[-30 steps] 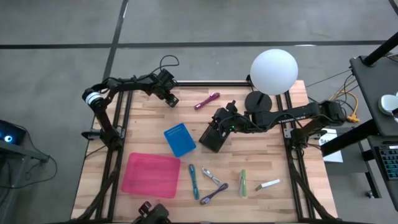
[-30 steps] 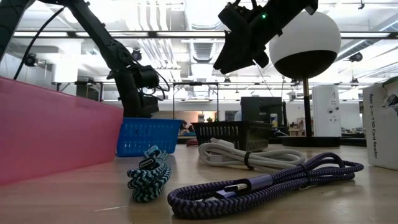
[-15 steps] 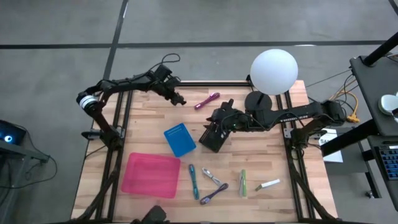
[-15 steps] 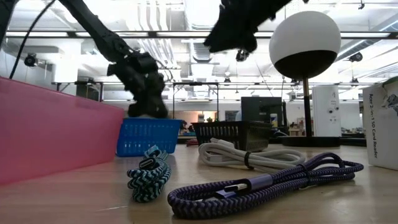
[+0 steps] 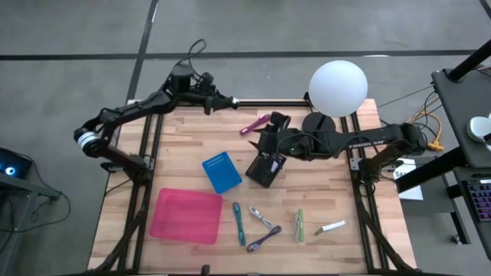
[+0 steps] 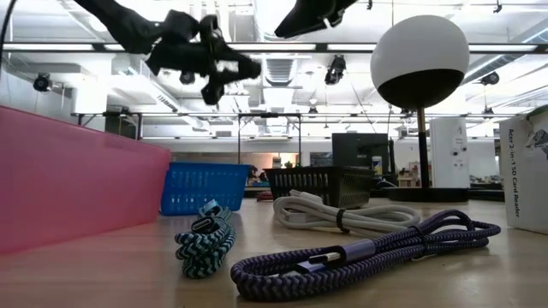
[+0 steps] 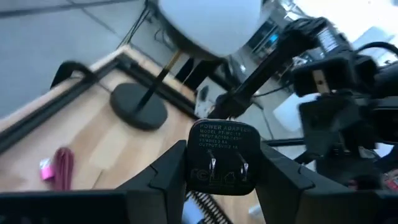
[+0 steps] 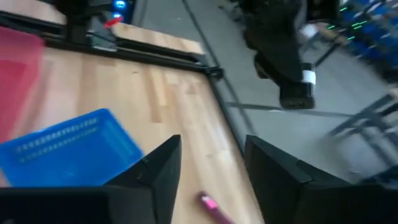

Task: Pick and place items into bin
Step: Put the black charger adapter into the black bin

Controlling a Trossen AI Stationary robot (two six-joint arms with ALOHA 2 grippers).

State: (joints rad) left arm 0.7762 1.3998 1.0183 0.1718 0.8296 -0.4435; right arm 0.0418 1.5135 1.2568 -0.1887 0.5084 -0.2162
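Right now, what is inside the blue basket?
From above, the blue basket shows only its own ribbed blue floor; nothing lies in it. From table height, its mesh wall hides the inside, so that view cannot confirm it.

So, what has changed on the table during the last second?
The left gripper, shut on a black power adapter, rose and swung toward the table's far edge. The right gripper shifted slightly toward it. The cables and bins did not move.

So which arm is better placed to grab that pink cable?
Probably the right: the right gripper, jaws open, hovers beside the pink cable; the left gripper is shut on a power adapter.
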